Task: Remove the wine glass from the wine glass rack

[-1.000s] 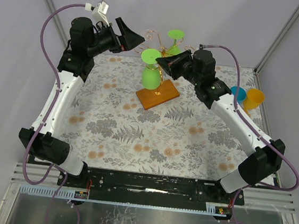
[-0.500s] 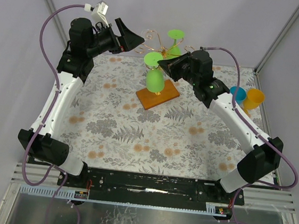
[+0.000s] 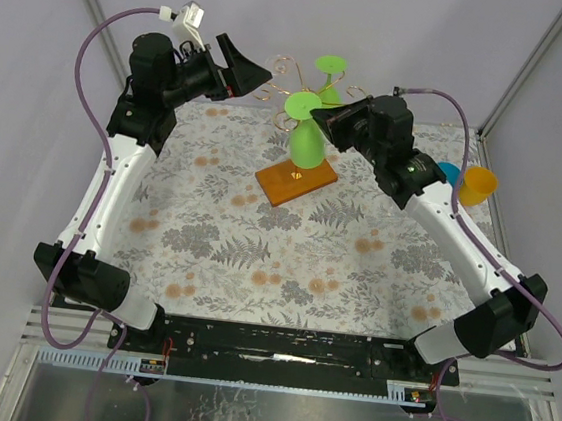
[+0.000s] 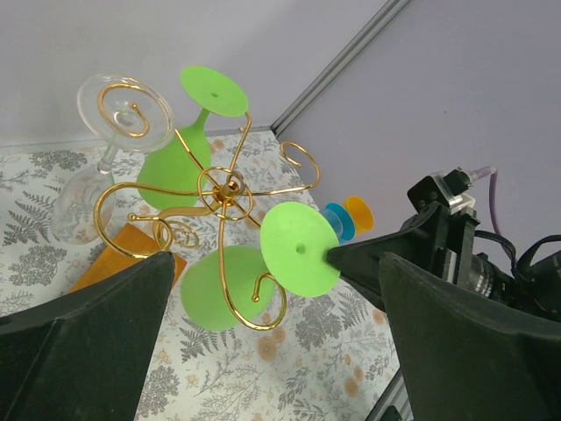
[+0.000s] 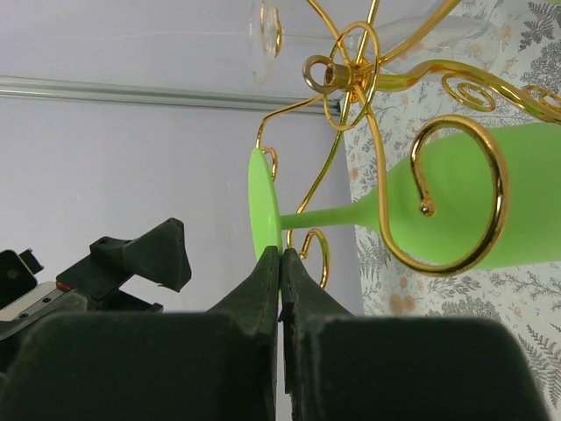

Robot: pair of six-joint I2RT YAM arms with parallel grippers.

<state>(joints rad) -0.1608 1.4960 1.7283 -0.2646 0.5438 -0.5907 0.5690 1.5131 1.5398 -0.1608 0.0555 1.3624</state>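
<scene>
R jaws clamped on foot edge of green wine glass (image 3: pixel 306 145), tilted at outer curl of wine glass rack (image 3: pixel 295 182). L jaws wide apart, clear of rack. Open bench (image 3: pixel 256 258) nearside.

Two green wine glasses (image 4: pixel 219 285), one clear glass (image 4: pixel 74 202), one rack (image 4: pixel 230 186), two cups (image 3: pixel 477 184).

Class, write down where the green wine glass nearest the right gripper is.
In the top view, the green wine glass tilts foot-up above the orange base of the wine glass rack, its foot pinched by the right gripper.
</scene>
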